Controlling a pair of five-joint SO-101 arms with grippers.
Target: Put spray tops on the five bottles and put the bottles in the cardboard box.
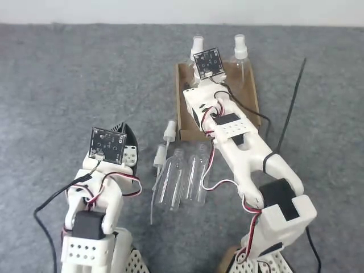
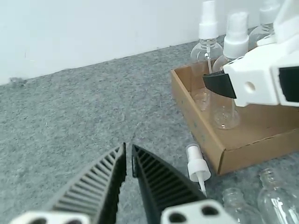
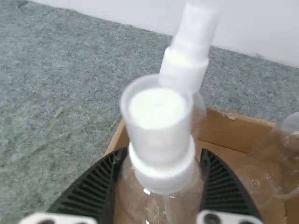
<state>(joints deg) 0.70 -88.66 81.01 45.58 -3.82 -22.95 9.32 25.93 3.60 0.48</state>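
The right tool [image 3: 161, 163] is clamped on the held bottle [image 3: 156, 140] just under its white collar. That grip makes sense, since the neck is the narrow, stiff part and the glassy body below would slip. The bottle is upright, over the far half of the box [image 2: 247, 151], and I'd guess it's being set down there. I can't tell whether its base is touching the floor of the box. Two more topped bottles [image 2: 208, 42] [image 2: 267, 16] stand at the far end of the box, and packing from the back leaves the front free for the rest.

The left tool [image 2: 129, 151] hangs low over the grey surface [image 1: 68, 85] with its jaws nearly together and nothing between them. It's parked clear of the box, probably so the two arms don't crowd each other.

Two bare bottles [image 1: 170, 181] [image 1: 197, 173] lie side by side on the surface just outside the box, open necks toward it. Two loose spray tops [image 1: 169, 132] [image 1: 160, 154] lie right beside those necks — handy for whichever arm fits them. By my count three bottles are done, or close to it, and two still need tops.
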